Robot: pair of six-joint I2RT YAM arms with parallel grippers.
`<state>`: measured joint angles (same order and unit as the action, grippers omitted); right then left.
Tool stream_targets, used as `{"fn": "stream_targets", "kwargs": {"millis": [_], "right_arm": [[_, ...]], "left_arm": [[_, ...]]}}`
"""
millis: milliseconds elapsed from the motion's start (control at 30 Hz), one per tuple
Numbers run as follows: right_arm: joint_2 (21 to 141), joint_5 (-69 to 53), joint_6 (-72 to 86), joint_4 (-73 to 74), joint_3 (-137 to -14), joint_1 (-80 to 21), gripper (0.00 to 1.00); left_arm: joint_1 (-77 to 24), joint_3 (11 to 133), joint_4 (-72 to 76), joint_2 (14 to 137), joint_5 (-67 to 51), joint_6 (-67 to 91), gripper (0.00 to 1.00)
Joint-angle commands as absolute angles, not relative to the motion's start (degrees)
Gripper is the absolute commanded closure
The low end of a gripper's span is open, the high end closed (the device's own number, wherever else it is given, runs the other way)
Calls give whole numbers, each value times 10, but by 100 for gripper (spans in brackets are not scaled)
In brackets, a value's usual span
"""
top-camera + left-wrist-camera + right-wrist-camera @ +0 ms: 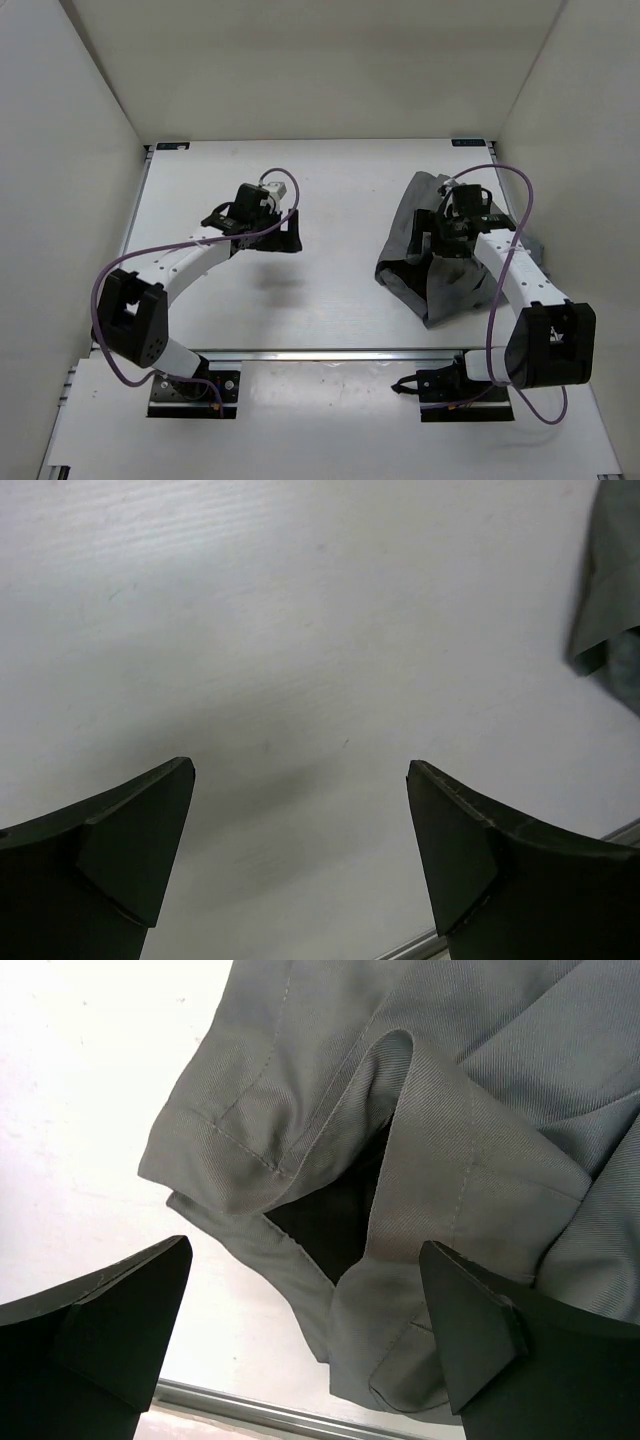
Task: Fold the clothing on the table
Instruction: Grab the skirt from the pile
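Plainly, one crumpled skirt (445, 290) lies on one table (340, 300); left tool (300, 772) and right tool (305, 1250) gape empty.

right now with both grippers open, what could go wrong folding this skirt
The clothing lies bunched in overlapping layers under the open right gripper; closing there might catch several layers or only one.
The open left gripper hangs over bare table, apart from the cloth, so a one-sided pull may crumple it more.
Part lies under the right arm, which could snag it.

Grey skirt (430, 255) crumpled in folds, right side of white table (340, 200)
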<state>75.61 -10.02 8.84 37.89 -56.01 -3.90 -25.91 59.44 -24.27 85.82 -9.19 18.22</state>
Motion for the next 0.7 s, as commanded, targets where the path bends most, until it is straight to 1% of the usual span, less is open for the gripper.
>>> {"fn": "stream_targets", "kwargs": {"millis": [0, 67, 233, 400, 533, 600, 633, 667], "right_arm": [[753, -75, 62, 368, -566, -40, 5], [754, -62, 51, 373, -566, -33, 5], [774, -33, 13, 377, -569, -35, 5], [808, -24, 7, 359, -563, -78, 5], [852, 20, 4, 359, -563, -91, 6], [870, 23, 4, 362, -568, -91, 6], [881, 18, 4, 364, -569, -91, 8], [881, 19, 4, 360, -565, -90, 12]], "left_arm": [[-258, 566, -285, 802, -30, 164, 2], [-257, 554, -304, 784, -4, 157, 1], [-259, 531, -338, 766, 14, 150, 1], [-266, 511, -345, 748, 6, 160, 1], [-265, 481, -335, 732, -17, 166, 2], [-257, 473, -330, 732, -25, 167, 1], [-258, 471, -335, 730, -26, 167, 1], [-258, 470, -331, 730, -27, 165, 2]]}}
